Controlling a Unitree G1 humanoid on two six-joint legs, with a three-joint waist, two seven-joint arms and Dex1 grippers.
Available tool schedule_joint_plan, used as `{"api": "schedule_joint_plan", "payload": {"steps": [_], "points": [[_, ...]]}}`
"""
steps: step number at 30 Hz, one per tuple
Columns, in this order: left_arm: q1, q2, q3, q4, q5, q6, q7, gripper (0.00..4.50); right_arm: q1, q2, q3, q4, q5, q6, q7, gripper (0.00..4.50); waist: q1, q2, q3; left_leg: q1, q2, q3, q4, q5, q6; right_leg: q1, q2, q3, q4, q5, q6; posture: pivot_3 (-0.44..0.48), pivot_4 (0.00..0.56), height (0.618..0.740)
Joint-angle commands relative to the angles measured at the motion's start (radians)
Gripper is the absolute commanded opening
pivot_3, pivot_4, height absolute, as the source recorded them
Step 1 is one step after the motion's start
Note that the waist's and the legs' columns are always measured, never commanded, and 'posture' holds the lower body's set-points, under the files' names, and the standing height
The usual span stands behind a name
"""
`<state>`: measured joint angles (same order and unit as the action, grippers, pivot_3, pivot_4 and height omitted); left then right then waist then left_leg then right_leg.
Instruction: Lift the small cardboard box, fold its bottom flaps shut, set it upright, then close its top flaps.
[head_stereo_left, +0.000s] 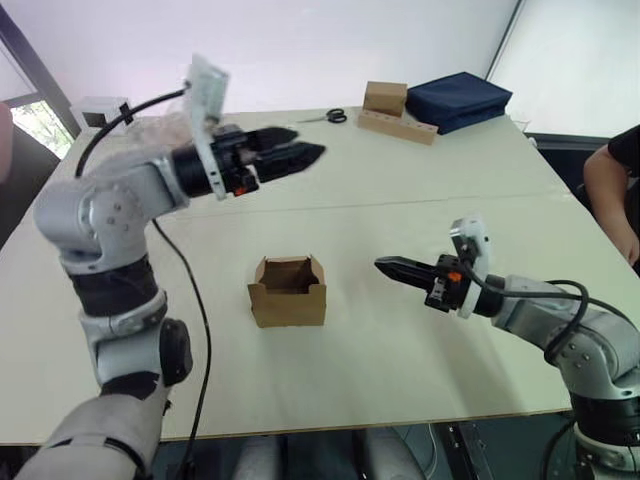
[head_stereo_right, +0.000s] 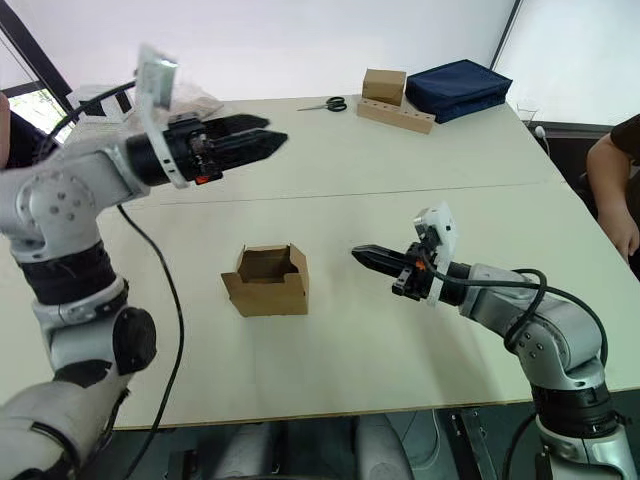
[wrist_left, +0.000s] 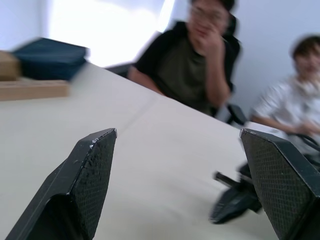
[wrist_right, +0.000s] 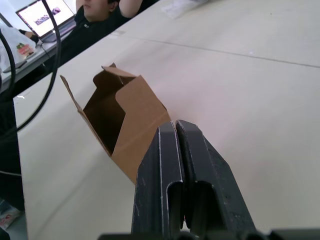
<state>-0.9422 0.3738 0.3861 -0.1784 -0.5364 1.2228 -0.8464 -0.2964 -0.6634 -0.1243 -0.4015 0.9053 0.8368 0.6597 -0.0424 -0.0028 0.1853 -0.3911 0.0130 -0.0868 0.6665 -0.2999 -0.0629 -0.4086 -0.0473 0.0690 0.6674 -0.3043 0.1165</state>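
Observation:
The small cardboard box (head_stereo_left: 288, 292) stands on the white table (head_stereo_left: 400, 190) a little left of centre, its top flaps up and its inside empty. My left gripper (head_stereo_left: 310, 155) hangs high above the table, behind and above the box, and its fingers (wrist_left: 95, 165) are spread wide open with nothing between them. My right gripper (head_stereo_left: 385, 266) sits low over the table to the right of the box, a short gap away, pointing at it. Its fingers (wrist_right: 172, 150) are pressed shut and empty, with the box (wrist_right: 125, 120) just beyond their tips.
At the table's far side are a brown box on a long wooden block (head_stereo_left: 395, 112), a navy bag (head_stereo_left: 460, 98) and scissors (head_stereo_left: 330, 116). A person's arm (head_stereo_left: 610, 190) reaches in at the right edge. Seated people (wrist_left: 200, 55) are beyond the table.

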Motion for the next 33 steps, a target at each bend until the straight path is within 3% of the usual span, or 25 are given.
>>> {"api": "schedule_joint_plan", "payload": {"steps": [1, 6, 10, 14, 18, 19, 23, 25, 33], "points": [[0.143, 0.066, 0.084, -0.071, -0.050, -0.102, -0.001, 4.05, -0.057, 0.031, -0.006, 0.024, -0.022, -0.045, 0.005, 0.00, -0.003, 0.000, 0.000, 0.000, 0.000, 0.000, 0.000, 0.000, 0.000, 0.000, 0.000, 0.000, 0.000, 0.000, 0.000, 0.000, 0.150, 0.740], [0.410, 0.155, 0.126, -0.157, -0.105, -0.171, -0.016, 4.05, -0.100, 0.047, 0.021, 0.039, -0.049, -0.064, 0.036, 0.00, 0.002, 0.000, 0.000, 0.000, 0.000, 0.001, -0.002, 0.000, 0.000, -0.001, -0.001, 0.001, 0.000, 0.000, 0.000, 0.000, 0.150, 0.740], [0.514, 0.159, 0.200, -0.199, -0.217, -0.132, 0.017, 4.05, -0.112, 0.084, 0.045, 0.038, -0.079, -0.089, 0.032, 0.00, 0.023, -0.001, 0.000, 0.000, -0.001, 0.000, -0.001, -0.001, 0.001, 0.000, -0.002, -0.001, 0.000, 0.000, 0.000, 0.000, 0.150, 0.740], [0.609, 0.161, 0.201, -0.234, -0.286, -0.132, 0.049, 4.05, -0.092, 0.098, 0.079, 0.015, -0.091, -0.086, 0.047, 0.00, 0.028, -0.001, 0.000, 0.000, -0.001, 0.000, -0.001, -0.001, 0.001, 0.000, -0.002, -0.001, 0.000, 0.001, 0.000, 0.000, 0.150, 0.740], [0.699, 0.185, 0.140, -0.244, -0.277, -0.201, 0.031, 2.93, -0.075, 0.095, 0.098, -0.006, -0.091, -0.078, 0.065, 0.00, 0.025, -0.001, 0.000, 0.000, -0.001, 0.000, -0.001, -0.001, 0.001, 0.000, -0.002, -0.001, 0.000, 0.001, 0.000, 0.000, 0.150, 0.740], [0.711, 0.191, 0.127, -0.245, -0.280, -0.210, 0.029, 2.35, -0.072, 0.094, 0.098, -0.009, -0.089, -0.077, 0.068, 0.00, 0.025, -0.001, 0.000, 0.000, -0.001, 0.000, -0.001, -0.001, 0.001, 0.000, -0.002, -0.001, 0.000, 0.001, 0.000, 0.000, 0.150, 0.740], [0.743, 0.222, 0.058, -0.247, -0.269, -0.268, 0.007, 0.72, -0.065, 0.092, 0.123, -0.009, -0.118, -0.085, 0.075, 0.00, 0.026, -0.001, 0.000, 0.000, -0.001, 0.000, -0.001, -0.001, 0.001, 0.000, -0.002, -0.001, 0.000, 0.001, 0.000, 0.000, 0.150, 0.740], [0.736, 0.231, 0.016, -0.231, -0.256, -0.299, 0.005, 0.11, -0.069, 0.097, 0.149, 0.001, -0.152, -0.098, 0.075, 0.00, 0.026, -0.001, 0.000, 0.000, 0.000, 0.000, -0.001, -0.001, 0.001, 0.000, -0.002, -0.001, 0.000, 0.001, 0.000, 0.000, 0.150, 0.740], [0.712, 0.271, -0.127, -0.176, -0.203, -0.403, -0.044, 0.11, -0.097, 0.148, 0.224, 0.055, -0.272, -0.170, 0.074, 0.00, 0.023, -0.001, 0.000, 0.000, 0.000, 0.001, -0.001, -0.001, 0.001, 0.000, -0.001, 0.000, -0.001, 0.001, 0.000, 0.000, 0.150, 0.740]]}}
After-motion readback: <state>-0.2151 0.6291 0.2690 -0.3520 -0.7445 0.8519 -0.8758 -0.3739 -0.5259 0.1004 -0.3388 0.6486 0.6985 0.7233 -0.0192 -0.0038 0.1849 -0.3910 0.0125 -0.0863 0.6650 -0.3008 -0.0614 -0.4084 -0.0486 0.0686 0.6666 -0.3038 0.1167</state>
